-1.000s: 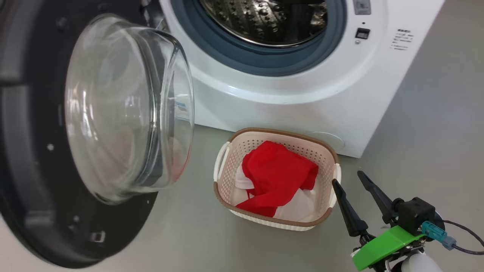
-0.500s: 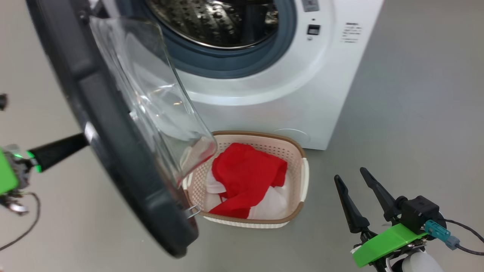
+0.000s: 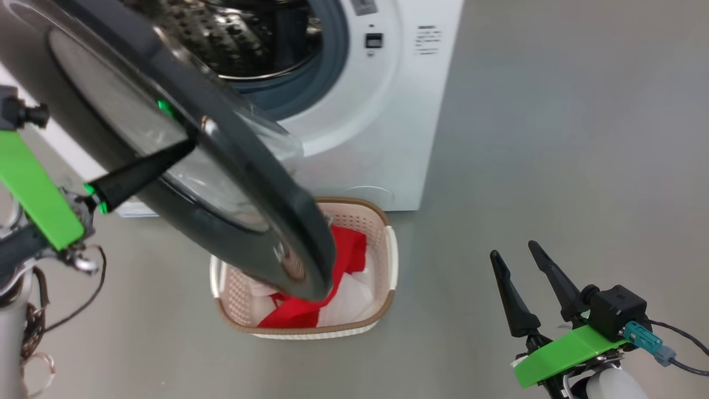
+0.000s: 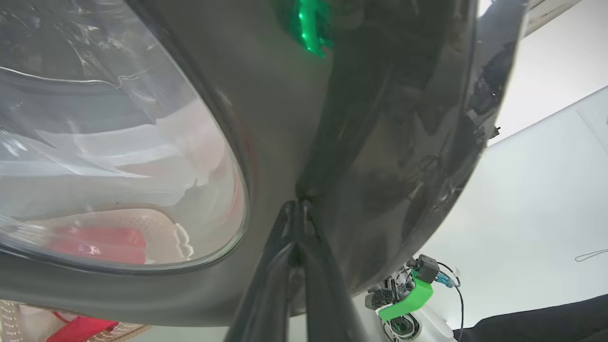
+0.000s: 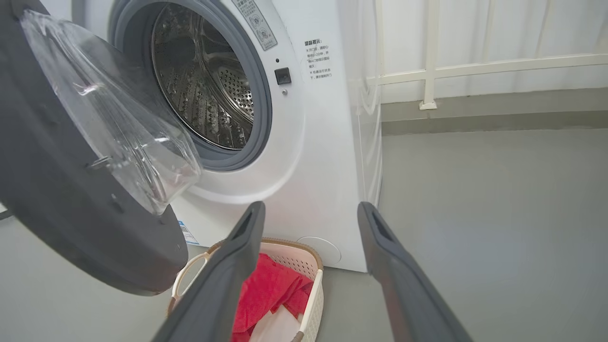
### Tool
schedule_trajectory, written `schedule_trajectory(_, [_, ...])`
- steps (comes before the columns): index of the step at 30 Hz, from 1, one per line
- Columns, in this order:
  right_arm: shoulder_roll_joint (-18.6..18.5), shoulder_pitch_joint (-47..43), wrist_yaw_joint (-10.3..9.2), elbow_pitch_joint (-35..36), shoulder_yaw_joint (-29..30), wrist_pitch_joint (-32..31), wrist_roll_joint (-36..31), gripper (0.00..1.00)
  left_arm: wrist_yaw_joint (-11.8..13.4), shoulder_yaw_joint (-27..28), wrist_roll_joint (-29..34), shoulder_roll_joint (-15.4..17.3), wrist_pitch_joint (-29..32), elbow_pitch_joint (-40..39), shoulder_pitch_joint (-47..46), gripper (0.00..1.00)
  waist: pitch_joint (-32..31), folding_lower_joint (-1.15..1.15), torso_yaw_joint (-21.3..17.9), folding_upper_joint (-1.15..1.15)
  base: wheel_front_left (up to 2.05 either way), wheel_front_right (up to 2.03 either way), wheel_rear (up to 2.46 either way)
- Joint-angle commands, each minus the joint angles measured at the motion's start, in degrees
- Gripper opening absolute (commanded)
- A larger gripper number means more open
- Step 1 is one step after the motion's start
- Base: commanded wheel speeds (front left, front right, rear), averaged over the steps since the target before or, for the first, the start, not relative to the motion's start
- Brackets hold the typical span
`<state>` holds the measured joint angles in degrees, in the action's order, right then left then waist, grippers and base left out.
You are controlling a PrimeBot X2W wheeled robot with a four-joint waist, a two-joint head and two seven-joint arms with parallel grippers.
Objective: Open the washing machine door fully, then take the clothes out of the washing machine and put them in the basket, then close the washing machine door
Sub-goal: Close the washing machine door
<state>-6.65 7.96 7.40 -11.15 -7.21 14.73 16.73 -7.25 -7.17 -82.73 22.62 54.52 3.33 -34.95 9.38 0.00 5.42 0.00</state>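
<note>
The door, upper left of the frame, hangs half-swung above the basket. It looks heavy, rigid and glossy, so push the rim, not the glass. The left gripper, pinched together, presses there; the right gripper gapes empty.

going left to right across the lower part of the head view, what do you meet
left gripper → basket → right gripper. The washing machine door spreads across both the left gripper and the basket, so it has no clear place in the order.
</note>
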Motion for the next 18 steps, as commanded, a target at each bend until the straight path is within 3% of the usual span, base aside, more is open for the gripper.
schedule_trajectory(1, [0.4,0.2,0.09,1.6,-1.2,0.3,-0.7,1.0,-0.2,2.1,0.8,1.9,-1.3,-1.0,-3.6,0.0,1.1,0.0,-2.7,0.0,0.0,0.0,0.0])
schedule_trajectory(8, [1.3,0.9,0.09,2.1,-0.5,0.3,-0.8,1.0,-0.2,0.9,2.1,1.2,-7.6,1.6,-7.3,0.0,2.9,0.0,-6.9,0.0,0.0,0.0,0.0])
schedule_trajectory(18, [2.6,1.9,0.09,2.5,0.0,0.3,-0.9,1.0,-0.2,-0.5,3.5,2.8,-16.0,9.6,-13.1,0.0,5.1,0.0,-11.2,0.0,0.0,0.0,0.0])
